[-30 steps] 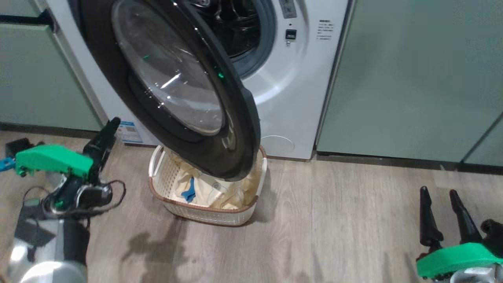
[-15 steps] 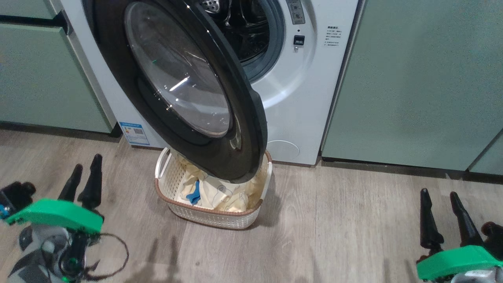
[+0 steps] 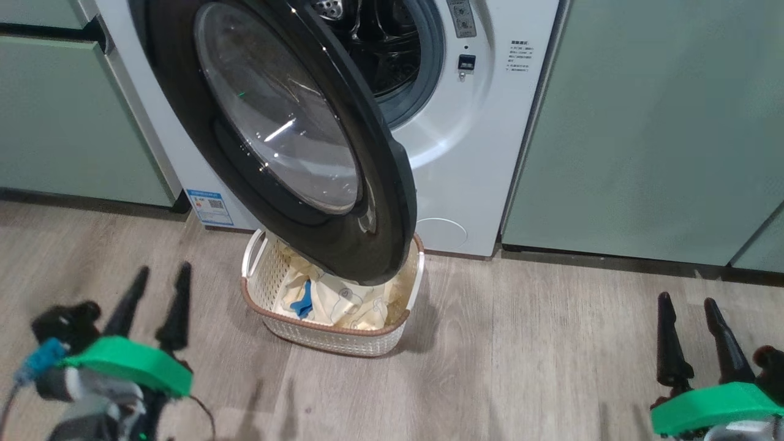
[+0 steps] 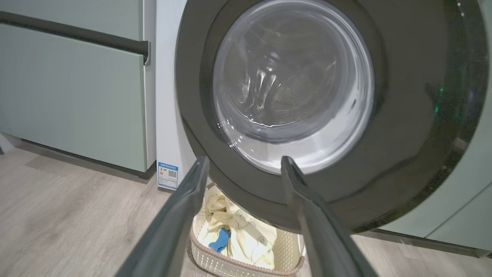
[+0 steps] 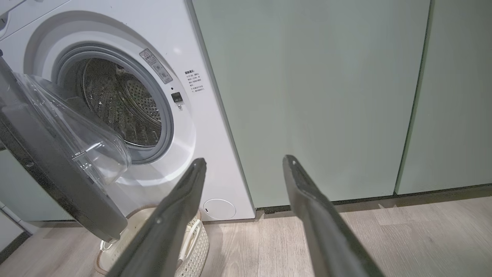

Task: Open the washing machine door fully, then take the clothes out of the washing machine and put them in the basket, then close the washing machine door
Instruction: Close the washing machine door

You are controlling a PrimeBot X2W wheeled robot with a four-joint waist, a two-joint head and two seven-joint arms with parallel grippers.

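Head, step: the clothes lie in the basket on the floor, just in front of the washing machine. I judge I'm on the closing step.
Head, door: the washing machine door stands half open, hinged on my left, with its free edge out over the basket.
Head, grippers: left gripper is low at my left and right gripper low at my right. Both are spread wide, hold nothing and are well apart from the door.
Left wrist, aim: its fingers look straight at the door's outer face. I'd push on the black rim near the free edge, not the glass, and follow through until it latches.
Left wrist, risk: the door's lower edge hangs over the basket, so I'd keep the push level.
Right wrist, drum: the drum looks empty to me.
Right wrist, facing: the door is round, so it has no long axis. Its glass bowl bulges toward the drum and its outer face points out to my left.
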